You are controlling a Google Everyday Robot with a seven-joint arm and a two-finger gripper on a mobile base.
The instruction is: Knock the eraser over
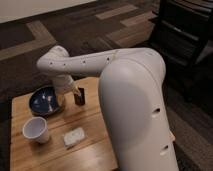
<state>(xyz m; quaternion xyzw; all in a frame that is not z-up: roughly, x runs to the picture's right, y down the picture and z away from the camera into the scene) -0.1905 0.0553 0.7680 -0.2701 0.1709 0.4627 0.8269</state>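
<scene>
The eraser (79,97), a small dark block, stands upright on the wooden table (90,135) to the right of the blue bowl. My gripper (74,90) reaches down from the white arm's elbow and is still well above the table. The arm's bulk (135,105) fills the right of the view and hides that side of the table.
A dark blue bowl (45,99) with something pale inside sits at the table's back left. A white cup (36,129) stands at the front left. A flat whitish pad (74,136) lies in front of the eraser. Dark furniture (182,35) stands at the back right.
</scene>
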